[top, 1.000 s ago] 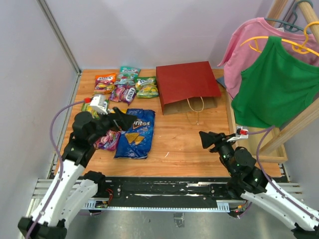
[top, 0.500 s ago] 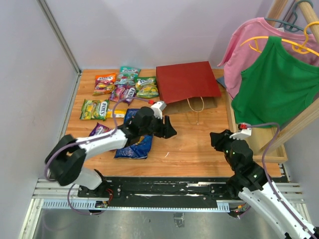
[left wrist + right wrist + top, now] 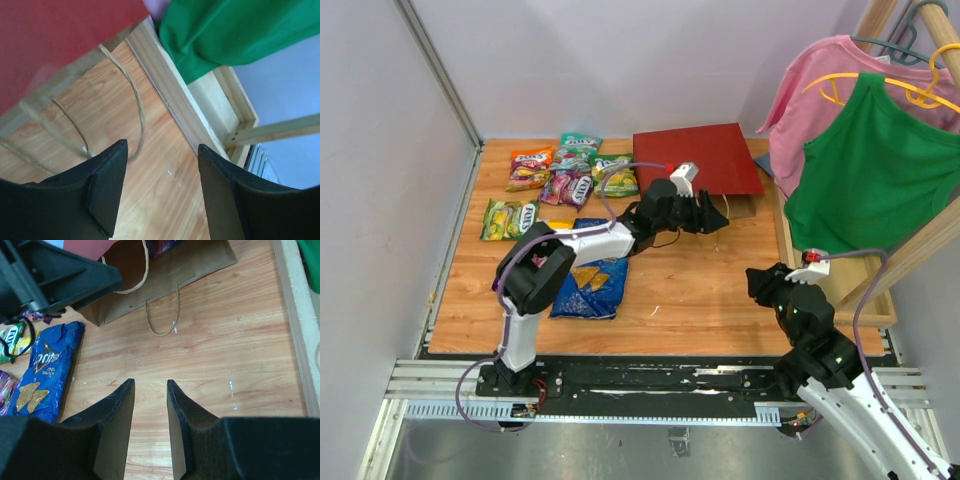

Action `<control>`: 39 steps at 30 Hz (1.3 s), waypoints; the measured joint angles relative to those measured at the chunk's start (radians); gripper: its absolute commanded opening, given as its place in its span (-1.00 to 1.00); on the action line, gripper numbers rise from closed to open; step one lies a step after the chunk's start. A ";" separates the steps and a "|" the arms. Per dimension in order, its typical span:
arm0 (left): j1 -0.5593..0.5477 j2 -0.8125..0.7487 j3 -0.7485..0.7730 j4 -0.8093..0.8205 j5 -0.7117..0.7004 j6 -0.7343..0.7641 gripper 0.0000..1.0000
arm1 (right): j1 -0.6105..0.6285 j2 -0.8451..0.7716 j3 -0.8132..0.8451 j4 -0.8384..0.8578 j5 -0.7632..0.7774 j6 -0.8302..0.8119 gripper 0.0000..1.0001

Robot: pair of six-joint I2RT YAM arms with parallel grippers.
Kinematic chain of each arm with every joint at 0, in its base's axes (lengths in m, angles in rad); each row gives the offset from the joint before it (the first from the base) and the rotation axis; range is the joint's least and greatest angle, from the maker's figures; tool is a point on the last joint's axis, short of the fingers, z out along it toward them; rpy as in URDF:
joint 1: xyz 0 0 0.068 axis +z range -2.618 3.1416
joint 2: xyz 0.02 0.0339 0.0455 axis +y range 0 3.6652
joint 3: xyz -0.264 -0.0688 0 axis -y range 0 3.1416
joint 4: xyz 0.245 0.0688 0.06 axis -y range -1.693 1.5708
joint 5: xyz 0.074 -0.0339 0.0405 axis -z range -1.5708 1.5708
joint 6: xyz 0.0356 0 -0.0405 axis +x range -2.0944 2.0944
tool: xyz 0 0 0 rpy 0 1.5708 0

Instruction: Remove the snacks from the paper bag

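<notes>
The dark red paper bag (image 3: 695, 165) lies flat at the back of the table, its brown mouth (image 3: 165, 270) facing the near edge and one twisted handle (image 3: 136, 102) on the wood, the other hanging from its upper side. My left gripper (image 3: 713, 217) reaches across to that mouth, over the handles, and stands open and empty (image 3: 162, 150). The snacks lie to the left: candy packets (image 3: 565, 165), a green-yellow packet (image 3: 510, 218) and the blue Doritos bag (image 3: 590, 272) (image 3: 45, 370). My right gripper (image 3: 757, 278) hovers low at the near right, jaws slightly apart and empty (image 3: 150, 382).
A pink shirt (image 3: 820, 80) and a green shirt (image 3: 875, 170) hang on a wooden rack (image 3: 880, 280) at the right edge. The rack's base rail (image 3: 200, 115) runs close beside the bag. Grey walls close the left and back.
My left arm swung from beside the Doritos bag across to the paper bag's mouth, its jaws narrowing. My right gripper drew back to the right and its jaws narrowed.
</notes>
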 measured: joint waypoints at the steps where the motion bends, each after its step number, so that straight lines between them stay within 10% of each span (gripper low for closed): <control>1: 0.000 0.025 0.031 -0.005 -0.005 -0.006 0.29 | -0.001 0.000 0.002 -0.002 0.000 -0.004 -0.32; 10: -0.002 0.143 0.150 -0.139 -0.095 -0.039 0.42 | -0.011 -0.008 0.022 -0.032 0.005 -0.044 -0.32; 23: -0.013 -0.085 -0.132 -0.042 -0.117 -0.073 0.51 | -0.013 -0.025 0.025 -0.040 0.006 -0.060 -0.32; 39: -0.013 0.118 0.071 -0.043 -0.131 -0.059 0.53 | -0.019 0.045 0.025 -0.001 -0.009 -0.074 -0.32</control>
